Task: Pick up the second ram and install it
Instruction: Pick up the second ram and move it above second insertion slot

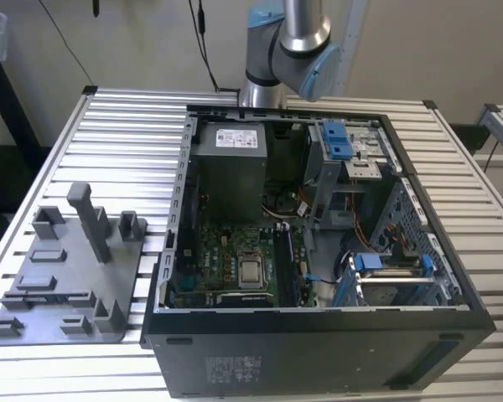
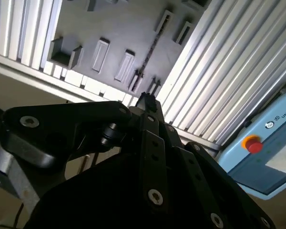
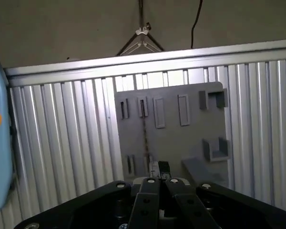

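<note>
The second ram [image 3: 145, 136] is a thin dark strip seen edge-on, standing in a slot line across the grey tray [image 3: 171, 143]. The second wrist view shows the same ram [image 2: 149, 52] on the tray [image 2: 119, 28]. My gripper [image 3: 158, 168] hangs high over the tray, its black fingers drawn together, shut, with nothing visible between them. In the second wrist view the gripper [image 2: 147, 101] points toward the tray's near edge. In the exterior view the tray [image 1: 29, 322] lies on the table at the exterior view's left of the computer case.
The open computer case [image 1: 318, 343] lies on the ribbed aluminium table [image 1: 117, 134], with its motherboard [image 1: 235, 260] and blue drive brackets [image 1: 335, 138] exposed. The arm [image 1: 289, 42] rises behind the case. A pale blue pendant [image 2: 262, 152] with a red button lies beside the table.
</note>
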Motion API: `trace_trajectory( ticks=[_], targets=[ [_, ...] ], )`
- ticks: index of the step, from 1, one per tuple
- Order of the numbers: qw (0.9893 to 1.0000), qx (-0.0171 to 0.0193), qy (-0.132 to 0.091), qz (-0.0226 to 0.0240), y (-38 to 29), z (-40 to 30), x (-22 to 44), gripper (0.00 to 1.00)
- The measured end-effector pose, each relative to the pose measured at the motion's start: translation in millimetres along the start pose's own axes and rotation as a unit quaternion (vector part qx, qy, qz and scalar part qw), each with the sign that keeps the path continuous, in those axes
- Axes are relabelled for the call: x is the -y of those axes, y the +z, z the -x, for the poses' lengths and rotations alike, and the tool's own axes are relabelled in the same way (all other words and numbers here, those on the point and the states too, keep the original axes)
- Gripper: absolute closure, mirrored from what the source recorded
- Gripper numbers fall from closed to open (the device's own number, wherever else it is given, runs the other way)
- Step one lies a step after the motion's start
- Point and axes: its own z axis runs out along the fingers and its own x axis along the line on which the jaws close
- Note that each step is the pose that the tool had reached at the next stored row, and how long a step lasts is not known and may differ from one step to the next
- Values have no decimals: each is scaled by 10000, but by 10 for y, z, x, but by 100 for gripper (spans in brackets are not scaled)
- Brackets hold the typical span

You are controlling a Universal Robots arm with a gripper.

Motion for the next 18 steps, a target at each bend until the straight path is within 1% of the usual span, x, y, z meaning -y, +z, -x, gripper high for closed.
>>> trace_trajectory(
  ticks=[3, 8, 18],
  targets=[
    [9999, -1, -164, 2, 3, -1, 0, 89],
    [9993, -3, -381, 4, 10, -4, 1, 89],
    [9991, -3, -422, 5, 10, -4, 1, 89]
  ],
)
